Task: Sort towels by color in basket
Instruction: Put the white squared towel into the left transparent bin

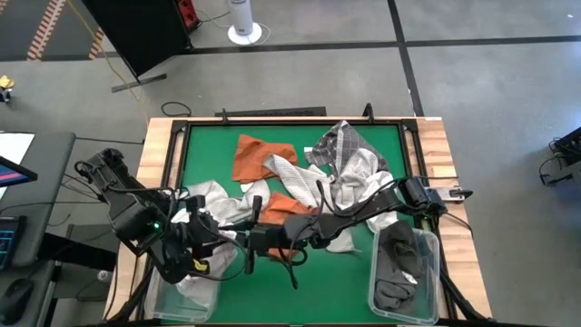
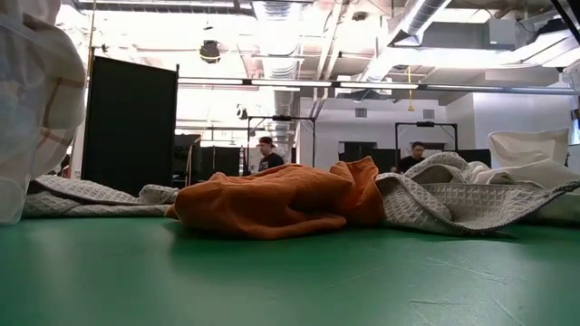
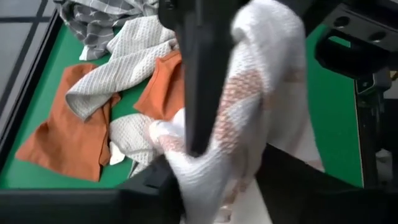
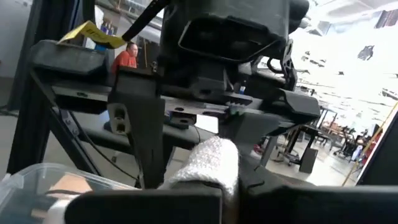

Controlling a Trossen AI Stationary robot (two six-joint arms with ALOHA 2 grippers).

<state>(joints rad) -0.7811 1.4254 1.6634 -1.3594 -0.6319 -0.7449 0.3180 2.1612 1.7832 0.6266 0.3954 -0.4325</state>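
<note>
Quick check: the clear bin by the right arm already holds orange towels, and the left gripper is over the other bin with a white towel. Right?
Not quite. In the high view the right-hand bin holds dark grey towels, not orange. The orange towels lie on the green mat. The left gripper with its white towel is as you say.

L arm comes in from the desk's front-left corner, elbow bent, wrist angled toward centre; left gripper (image 1: 204, 238) sits low near the front-left edge w/ jaws closing on a white towel (image 3: 249, 118) that bunches up around one dark finger (image 3: 199, 74). R arm reaches from the right side across to the middle, forearm nearly level; right gripper (image 1: 259, 241) ends just beside the L one, jaws closed on a bit of white cloth (image 4: 208, 162).
</note>
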